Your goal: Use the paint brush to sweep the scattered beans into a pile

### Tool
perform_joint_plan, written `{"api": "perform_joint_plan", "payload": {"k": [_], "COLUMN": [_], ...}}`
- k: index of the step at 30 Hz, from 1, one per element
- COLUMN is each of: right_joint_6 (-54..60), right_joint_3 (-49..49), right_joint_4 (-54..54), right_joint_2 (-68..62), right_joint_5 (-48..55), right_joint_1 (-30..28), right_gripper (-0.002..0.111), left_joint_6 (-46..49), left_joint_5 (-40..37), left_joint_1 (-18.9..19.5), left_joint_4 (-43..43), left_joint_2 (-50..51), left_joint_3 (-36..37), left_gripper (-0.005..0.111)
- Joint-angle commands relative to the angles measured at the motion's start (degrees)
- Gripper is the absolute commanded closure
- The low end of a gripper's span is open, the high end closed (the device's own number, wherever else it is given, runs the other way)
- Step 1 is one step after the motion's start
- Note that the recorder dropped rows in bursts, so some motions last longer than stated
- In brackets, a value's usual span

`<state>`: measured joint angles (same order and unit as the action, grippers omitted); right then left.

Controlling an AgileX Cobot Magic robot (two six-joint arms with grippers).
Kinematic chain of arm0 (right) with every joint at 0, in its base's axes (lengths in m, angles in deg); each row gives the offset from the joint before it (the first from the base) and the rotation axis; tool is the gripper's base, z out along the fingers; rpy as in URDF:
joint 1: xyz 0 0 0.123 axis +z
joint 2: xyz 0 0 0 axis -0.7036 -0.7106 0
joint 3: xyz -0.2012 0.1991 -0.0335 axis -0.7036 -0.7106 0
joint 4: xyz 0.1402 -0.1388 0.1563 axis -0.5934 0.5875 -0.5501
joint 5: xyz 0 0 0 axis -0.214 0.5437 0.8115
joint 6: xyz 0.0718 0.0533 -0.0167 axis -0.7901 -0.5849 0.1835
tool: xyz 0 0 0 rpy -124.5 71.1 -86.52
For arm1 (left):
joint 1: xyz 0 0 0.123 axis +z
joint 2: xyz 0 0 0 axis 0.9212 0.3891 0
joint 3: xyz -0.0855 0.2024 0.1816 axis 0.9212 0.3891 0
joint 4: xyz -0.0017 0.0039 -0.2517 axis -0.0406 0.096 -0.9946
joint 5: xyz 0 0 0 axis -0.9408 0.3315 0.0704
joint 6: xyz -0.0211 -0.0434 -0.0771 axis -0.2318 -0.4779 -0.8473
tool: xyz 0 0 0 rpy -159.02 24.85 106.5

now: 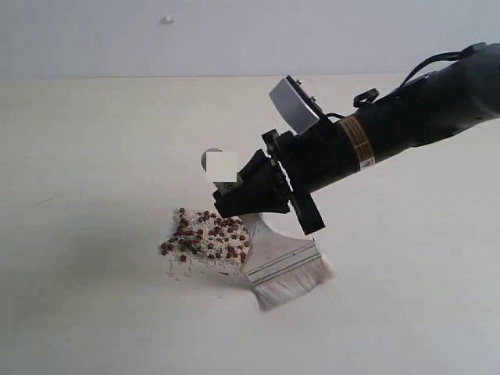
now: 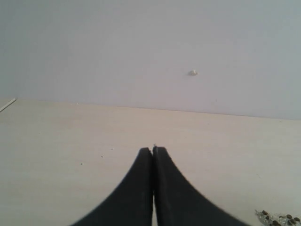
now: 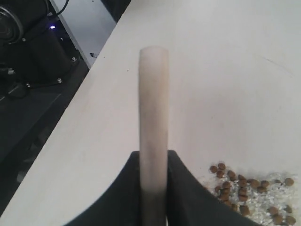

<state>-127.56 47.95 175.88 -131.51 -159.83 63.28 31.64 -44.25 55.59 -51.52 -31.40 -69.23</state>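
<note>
Spreading pale across the room, the tabletop (image 1: 94, 312) carries everything. The right gripper (image 1: 237, 198) reaches down from the right, jaws closed narrowly on the wooden handle of the paint brush (image 1: 285, 266), whose bristles press the tabletop below and right of it. The beans (image 1: 205, 234) lie bunched with whitish crumbs (image 1: 211, 248) just left of the ferrule, beneath that gripper. The left gripper (image 2: 153, 153), pressed together on nothing, sits apart from them.

Matte black right arm (image 1: 437, 94) with a tan striped band (image 1: 357, 142), grey wrist camera box (image 1: 294, 103), looping black cable (image 1: 426, 64); left hand (image 2: 153, 151) has tapered black fingers (image 2: 136, 193).
</note>
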Motion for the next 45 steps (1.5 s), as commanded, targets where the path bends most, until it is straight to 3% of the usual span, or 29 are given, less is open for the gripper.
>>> {"api": "perform_joint_plan", "payload": {"k": [1,15,36,40,45], "right_joint_6": [0.4,-4.7,-26.7,-29.5,-32.1], "right_joint_3": [5.1,14.1,14.0,13.4,11.7], "right_joint_4": [0.4,0.4,0.4,0.4,0.4], "right_joint_2": [-3.9,-7.4,10.3,13.7,16.9], "right_joint_5": [1.3,1.3,1.4,8.2,27.5], "right_joint_1": [0.1,0.1,0.1,1.1,6.6], "right_gripper": [0.108,0.108,0.108,0.108,0.108], "left_joint_6": [-0.3,-0.3,-0.2,-0.2,-0.2], "left_joint_5": [0.6,0.6,0.3,0.3,0.3], "left_joint_1": [0.1,0.1,0.1,0.1,0.1], "left_joint_4": [-0.3,-0.3,-0.3,-0.3,-0.3], "left_joint_2": [-0.4,-0.4,-0.4,-0.4,-0.4], "left_joint_3": [0.0,0.0,0.0,0.0,0.0], "left_gripper": [0.107,0.107,0.107,0.107,0.107]}}
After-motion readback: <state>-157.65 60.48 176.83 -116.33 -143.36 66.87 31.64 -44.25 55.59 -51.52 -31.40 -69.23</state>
